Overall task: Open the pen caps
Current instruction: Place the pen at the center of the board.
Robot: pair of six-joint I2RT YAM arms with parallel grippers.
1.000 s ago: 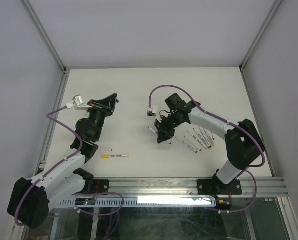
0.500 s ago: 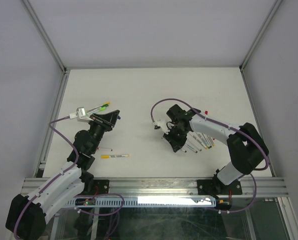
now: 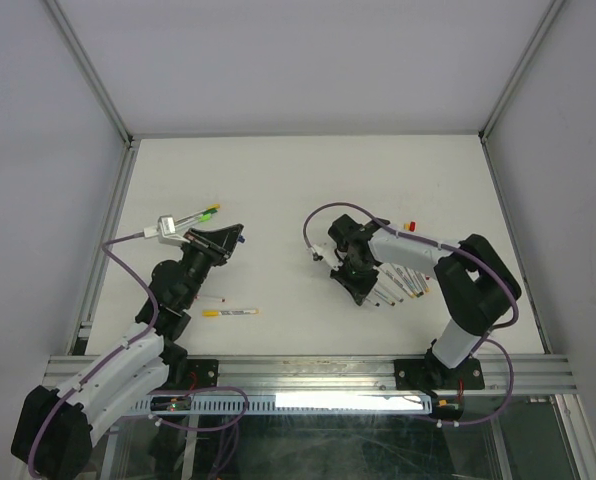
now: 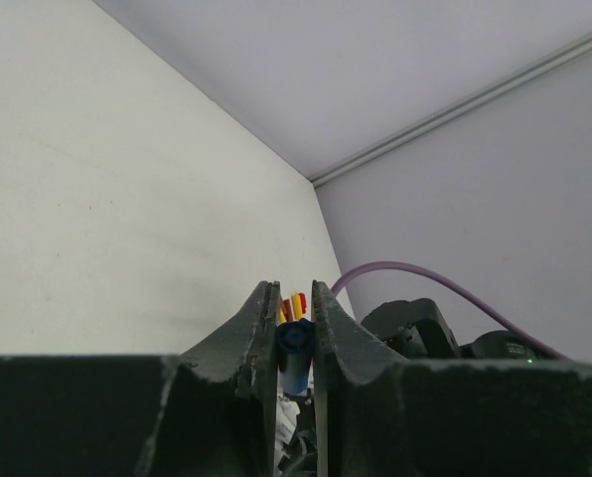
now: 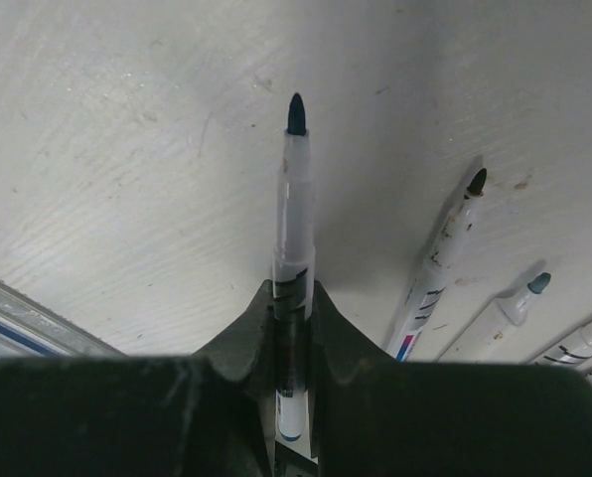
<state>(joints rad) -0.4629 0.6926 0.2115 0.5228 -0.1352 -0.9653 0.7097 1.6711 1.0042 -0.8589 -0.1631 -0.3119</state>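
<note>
Nearest the arm bases, a yellow-ended pen (image 3: 230,312) lies flat on the desk (image 3: 298,180), just beside the left arm's forearm. A thin stick with a red tip (image 3: 218,298) lies just past it; it is too small to identify.

Right tool (image 5: 295,288): lowered to the desk surface right of centre, fingers pressed onto the barrel of an uncapped pen (image 5: 295,214). The pen's dark teal tip points away from the tool and its cap is off. Just to the right, a loose row of pens (image 3: 403,282) lies on the desk. The wrist view shows two of them with bare tips, one dark (image 5: 445,248) and one teal (image 5: 515,298).

Left tool (image 4: 295,288): raised above the desk at the left, well apart from the right tool (image 3: 363,288). Its fingers pinch a blue cap (image 4: 295,343), which sits upright between the pads, separate from any barrel.

Farther back, three pens with green and yellow ends (image 3: 203,212) lie on the desk beside the left tool (image 3: 233,238). A small red piece (image 3: 411,226) lies beyond the row of pens; whether it is a cap cannot be told.
</note>
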